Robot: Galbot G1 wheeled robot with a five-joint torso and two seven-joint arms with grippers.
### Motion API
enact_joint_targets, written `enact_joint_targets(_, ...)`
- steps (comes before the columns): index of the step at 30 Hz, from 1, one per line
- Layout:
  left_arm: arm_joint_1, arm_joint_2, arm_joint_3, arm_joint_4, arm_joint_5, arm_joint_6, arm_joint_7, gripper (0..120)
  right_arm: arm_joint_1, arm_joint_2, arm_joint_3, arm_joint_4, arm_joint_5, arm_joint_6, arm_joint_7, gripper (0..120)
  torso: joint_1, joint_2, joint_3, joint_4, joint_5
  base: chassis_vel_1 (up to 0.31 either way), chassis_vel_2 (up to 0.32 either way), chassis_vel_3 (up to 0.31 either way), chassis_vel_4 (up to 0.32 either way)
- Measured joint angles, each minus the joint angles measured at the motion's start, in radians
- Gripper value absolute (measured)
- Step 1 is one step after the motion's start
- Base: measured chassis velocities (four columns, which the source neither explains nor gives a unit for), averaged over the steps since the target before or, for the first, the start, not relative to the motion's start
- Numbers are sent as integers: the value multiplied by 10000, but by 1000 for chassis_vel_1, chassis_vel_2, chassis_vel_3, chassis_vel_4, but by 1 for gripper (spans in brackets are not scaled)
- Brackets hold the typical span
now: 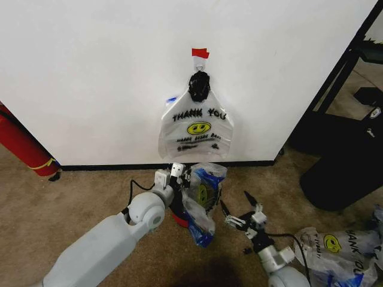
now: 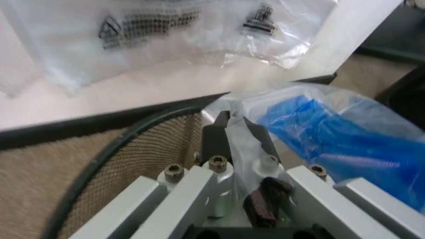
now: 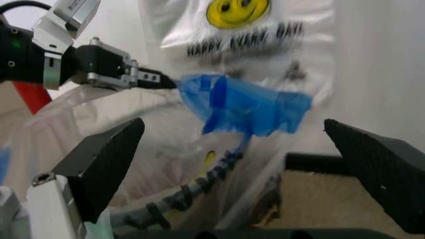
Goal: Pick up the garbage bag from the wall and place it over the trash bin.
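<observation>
- The garbage bag (image 1: 204, 192) is draped over the trash bin (image 1: 179, 214) on the carpet just below the wall (image 1: 90, 78), its blue handles (image 3: 242, 104) bunched at the top.
- The left gripper (image 1: 178, 171) is closed, pinching the bag's plastic at the bin's rim.
- The right gripper (image 1: 236, 210) hovers beside the bin, jaws spread wide and empty.
- Another identical bag (image 1: 196, 127) hangs on the wall under a red tape strip (image 1: 200, 53).

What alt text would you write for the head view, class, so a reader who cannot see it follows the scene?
The left end effector pinches a garbage bag over the trash bin at the wall's foot. The right end effector hovers open beside it, and another bag hangs on the wall above.
</observation>
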Motion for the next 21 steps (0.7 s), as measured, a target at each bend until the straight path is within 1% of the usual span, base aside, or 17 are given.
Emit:
enact_joint_targets(1, 1, -58, -56, 45, -116, 51, -26, 0, 142, -63, -82, -16, 273, -293, -22, 100, 0, 0, 0, 0, 1, 0, 0, 0, 0)
enact_joint_targets(3, 15, -132, -135, 172, -285, 127, -47, 0, 529, -258, -298, -84, 1055, -1189, 10, 100, 0, 0, 0, 3, 3, 0, 0, 0, 0)
enact_joint_targets(5, 41, -173, -174, 286, -344, 146, -48, 0, 984, -416, -546, -179, 1896, -2072, 288, 100, 0, 0, 1, 3, 1, 0, 0, 0, 0)
enact_joint_targets(6, 41, -173, -174, 286, -344, 146, -48, 0, 984, -416, -546, -179, 1896, -2072, 288, 100, 0, 0, 1, 3, 1, 0, 0, 0, 0)
enact_joint_targets(8, 82, -190, -238, 337, -368, 160, -35, 0, 1490, -508, -737, -198, 2745, -3194, 733, 99, 0, 0, 1, 3, 2, 0, 0, 0, 0)
enact_joint_targets(10, 118, -183, -285, 356, -373, 166, -17, 0, 1961, -526, -844, -250, 3475, -4286, 1170, 93, 0, 0, 1, 3, 1, 0, 0, 0, 0)
enact_joint_targets(11, 137, -165, -311, 358, -372, 167, -5, 0, 2222, -517, -911, -325, 3794, -4675, 1406, 88, 1, 0, 1, 3, 1, 0, 0, 0, 0)
enact_joint_targets(12, 155, -146, -333, 360, -372, 167, 4, 0, 2492, -485, -1008, -398, 4091, -4947, 1657, 84, 0, 0, 1, 2, 1, 0, 0, 0, 0)
enact_joint_targets(13, 155, -146, -333, 360, -372, 167, 4, 0, 2492, -485, -1008, -398, 4091, -4947, 1657, 84, 0, 0, 1, 2, 1, 0, 0, 0, 0)
enact_joint_targets(15, 191, -96, -385, 354, -363, 167, 21, 0, 2950, -389, -1164, -446, 4628, -5470, 2140, 77, 1, 0, 1, 4, 1, 0, 0, 0, 0)
enact_joint_targets(19, 221, 28, -435, 334, -337, 166, 37, 0, 3635, -234, -1288, -338, 5435, -7051, 3197, 64, 1, 0, 0, 4, 1, 0, 0, 0, 0)
enact_joint_targets(20, 231, 51, -446, 327, -331, 164, 39, 0, 3757, -216, -1299, -334, 5569, -7375, 3409, 58, 0, 0, 0, 3, 0, 0, 0, 0, 0)
enact_joint_targets(21, 231, 51, -446, 327, -331, 164, 39, 0, 3757, -216, -1299, -334, 5569, -7375, 3409, 58, 0, 0, 0, 3, 0, 0, 0, 0, 0)
